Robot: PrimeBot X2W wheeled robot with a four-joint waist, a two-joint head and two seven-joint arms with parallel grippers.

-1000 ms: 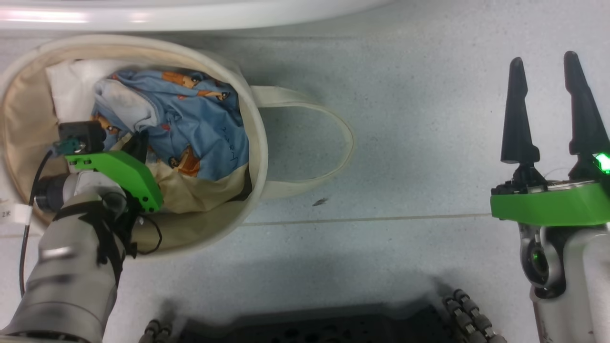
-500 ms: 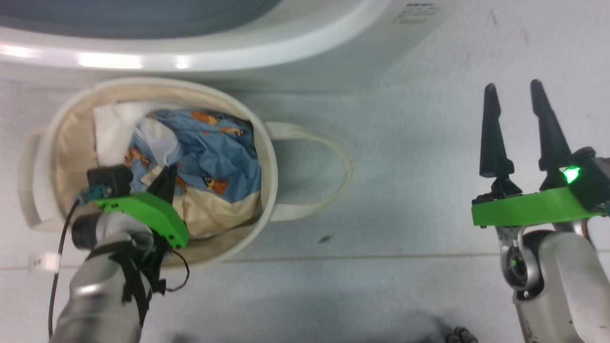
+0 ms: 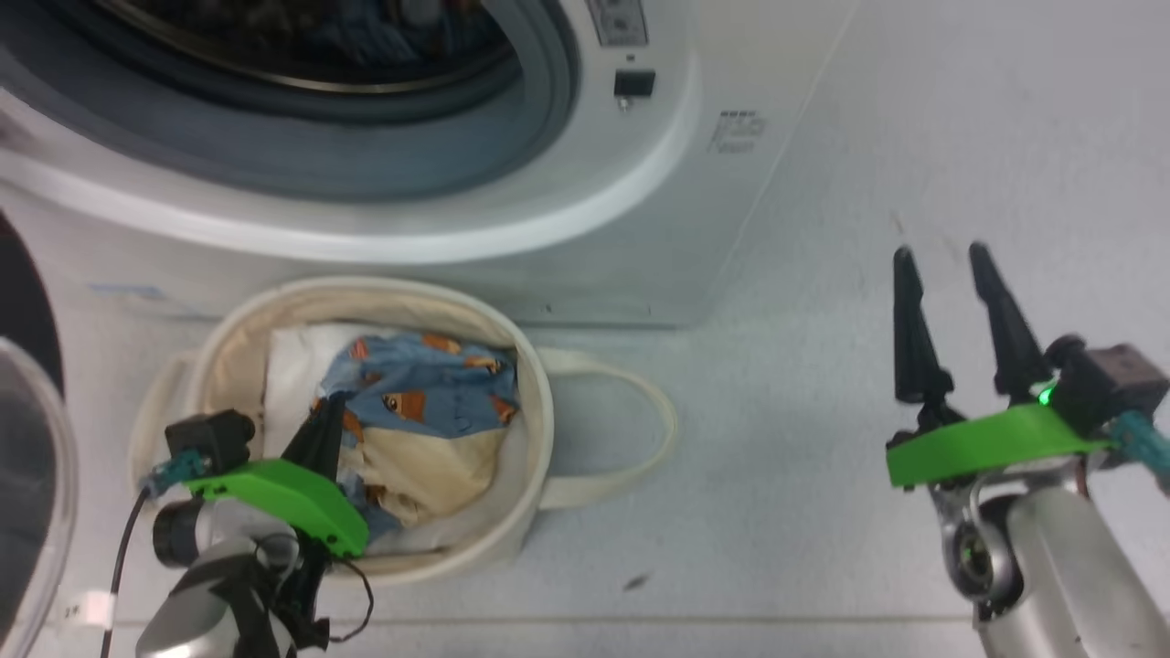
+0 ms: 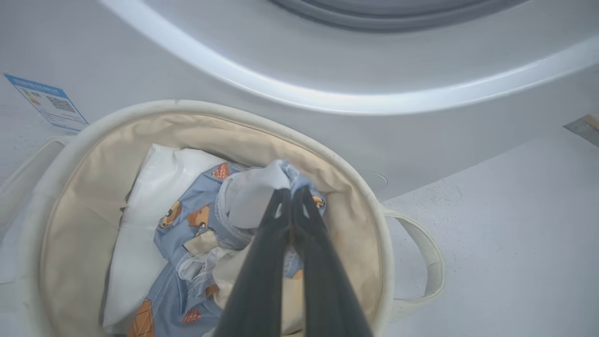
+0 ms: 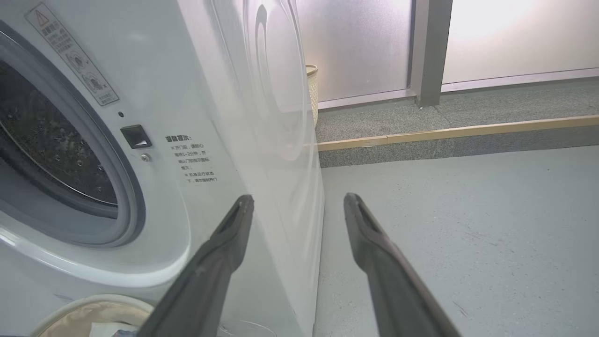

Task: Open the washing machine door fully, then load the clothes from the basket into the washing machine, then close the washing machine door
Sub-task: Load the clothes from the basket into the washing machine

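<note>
Down in the basket (image 4: 234, 114), which sits on the floor (image 3: 823, 475) just before the washing machine (image 3: 640, 228), the left claw (image 4: 291, 201) is pinched tight on a raised fold of the clothes (image 4: 196, 220), with a plain white cushion (image 4: 154, 187) lying beside them against the tub's wall. Above the basket's rim the grey gasket (image 3: 439, 146) and steel drum (image 3: 274, 37) stand uncovered, the washing machine door (image 3: 23, 393) swung aside at the left. Well off to the right, over the floor, the right claw (image 3: 941, 249) hangs with fingers (image 3: 912, 338) parted, gripping nothing.
</note>
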